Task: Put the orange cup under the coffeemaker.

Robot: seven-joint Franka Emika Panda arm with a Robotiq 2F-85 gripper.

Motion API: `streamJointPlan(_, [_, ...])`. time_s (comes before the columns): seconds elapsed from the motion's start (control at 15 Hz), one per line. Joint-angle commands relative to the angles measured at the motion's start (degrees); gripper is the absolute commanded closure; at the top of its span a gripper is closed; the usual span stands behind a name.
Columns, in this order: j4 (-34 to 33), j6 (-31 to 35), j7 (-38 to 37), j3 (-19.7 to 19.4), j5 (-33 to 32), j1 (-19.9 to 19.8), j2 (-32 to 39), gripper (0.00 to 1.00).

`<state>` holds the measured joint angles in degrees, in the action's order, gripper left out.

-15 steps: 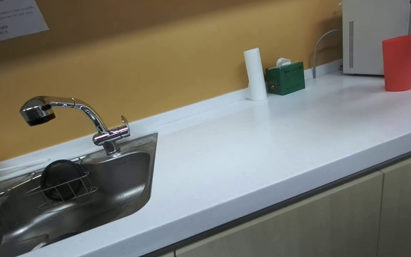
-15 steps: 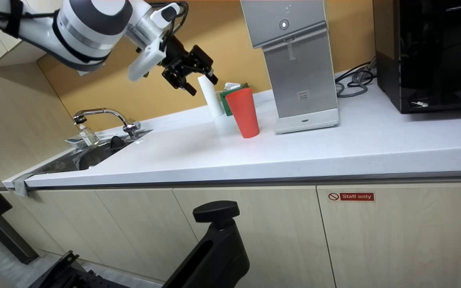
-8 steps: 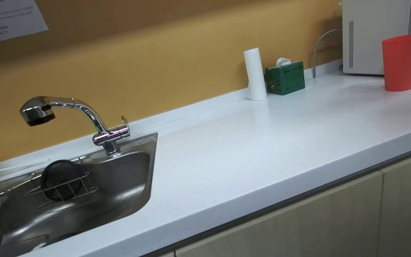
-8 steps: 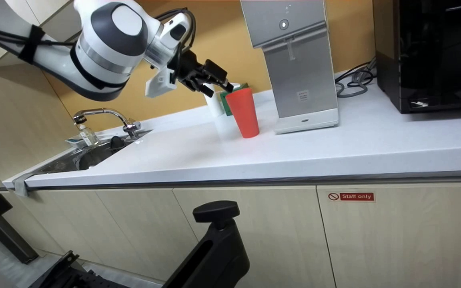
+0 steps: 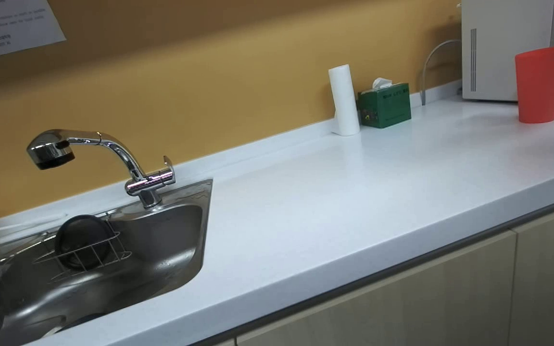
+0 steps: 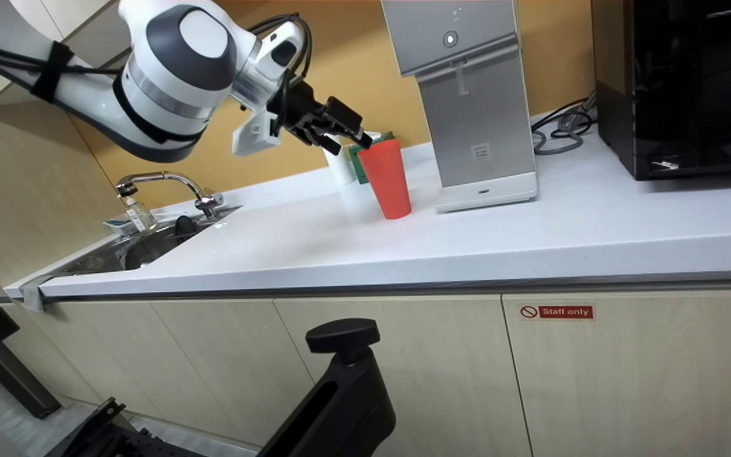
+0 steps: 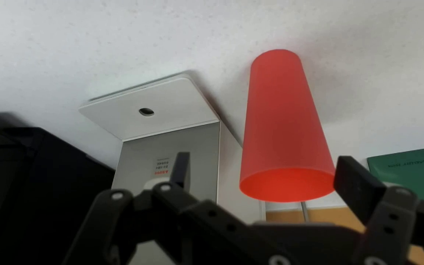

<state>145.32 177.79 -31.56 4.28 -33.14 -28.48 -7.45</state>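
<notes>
Orange cup (image 7: 285,117) stands right of wrist-view centre; the gripper (image 7: 264,168), jaws apart, should straddle it evenly before closing.

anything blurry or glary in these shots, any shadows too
Wrist view: the gripper fingers look soft and out of focus, the orange cup sharper, with a faint shadow on the counter beside it; in an exterior view: bright glints on the steel sink, and the upper wall in shadow.
</notes>
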Motion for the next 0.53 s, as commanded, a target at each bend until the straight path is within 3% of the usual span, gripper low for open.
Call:
streamJointPlan(0.0, [0.1,2.6,-2.2,1.0,-3.7,-2.0,2.3,0.00])
streamJointPlan(0.47, [-0.5,11.0,-3.7,0.9,-9.0,-5.0,7.9,0.00])
